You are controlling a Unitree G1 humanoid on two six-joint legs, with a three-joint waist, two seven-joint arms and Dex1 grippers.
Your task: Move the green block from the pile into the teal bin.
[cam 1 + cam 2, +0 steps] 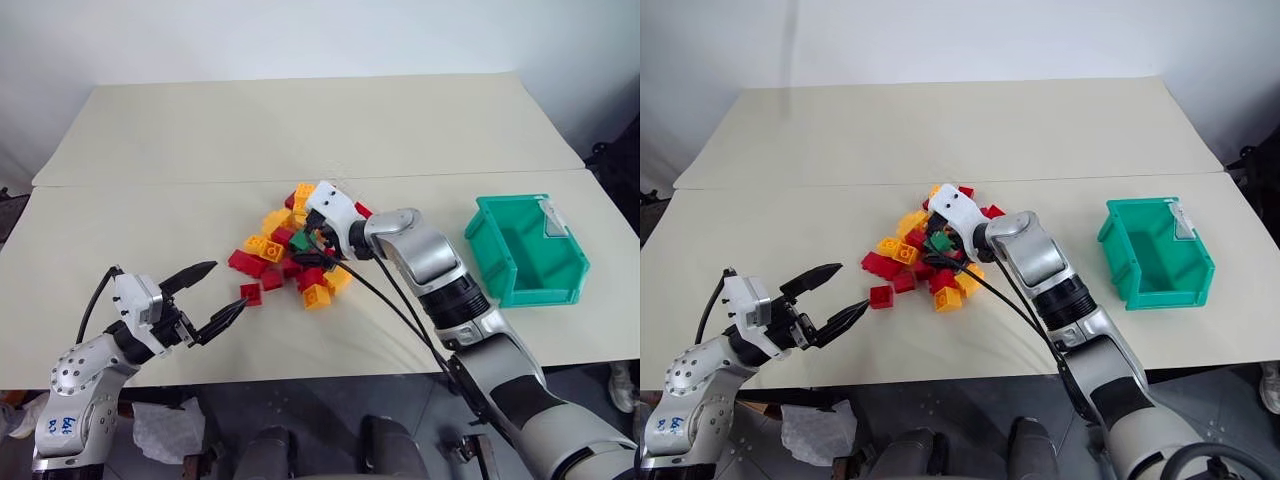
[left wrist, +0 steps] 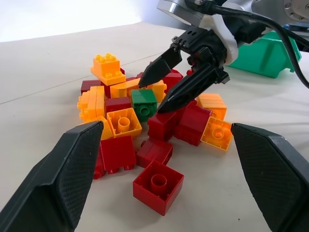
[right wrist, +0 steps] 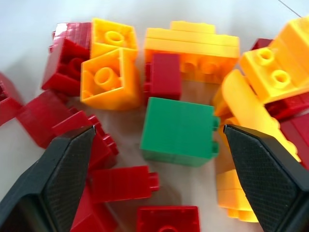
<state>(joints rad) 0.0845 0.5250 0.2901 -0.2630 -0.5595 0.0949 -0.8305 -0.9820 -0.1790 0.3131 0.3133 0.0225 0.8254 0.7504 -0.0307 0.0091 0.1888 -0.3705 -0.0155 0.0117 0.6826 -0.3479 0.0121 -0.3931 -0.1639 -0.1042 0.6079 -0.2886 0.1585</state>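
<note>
One green block (image 3: 179, 130) in the pile (image 1: 291, 246), between spread right gripper (image 2: 163, 92) fingers, untouched

pile (image 1: 292, 245) left of bin (image 1: 524, 250)

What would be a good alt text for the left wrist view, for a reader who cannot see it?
The right gripper, open, points down at the green block in the pile of red, orange and yellow bricks on the table. The teal bin stands behind it, and the left gripper's open black fingers frame the foreground.
</note>
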